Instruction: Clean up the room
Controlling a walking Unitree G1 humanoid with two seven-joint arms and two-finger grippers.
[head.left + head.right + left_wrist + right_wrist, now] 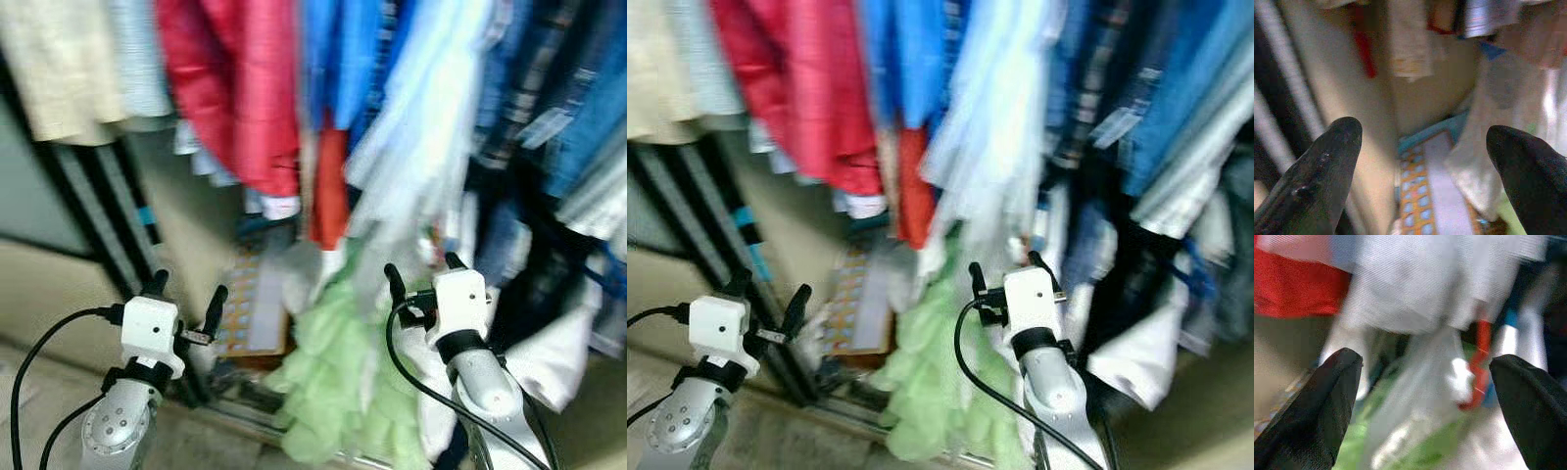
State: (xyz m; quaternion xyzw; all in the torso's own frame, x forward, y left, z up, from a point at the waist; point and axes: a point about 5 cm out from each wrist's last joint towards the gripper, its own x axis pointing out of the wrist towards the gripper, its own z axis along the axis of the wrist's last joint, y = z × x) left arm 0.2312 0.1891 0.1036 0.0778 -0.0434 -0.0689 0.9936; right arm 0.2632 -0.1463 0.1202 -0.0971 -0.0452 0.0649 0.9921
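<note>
Clothes hang in a dense row across the top: a red garment, blue shirts, a pale blue-white one and a cream one. A light green fluffy garment hangs low in the middle. My left gripper is raised at the lower left, open and empty, facing a patterned flat box. My right gripper is raised at the lower right, open and empty, just in front of the white hanging cloth and the green garment. The views are blurred.
Black and grey edges of the wardrobe's sliding doors slant down at the left. A white cloth bulges low on the right beneath dark garments. Beige floor lies at the lower left.
</note>
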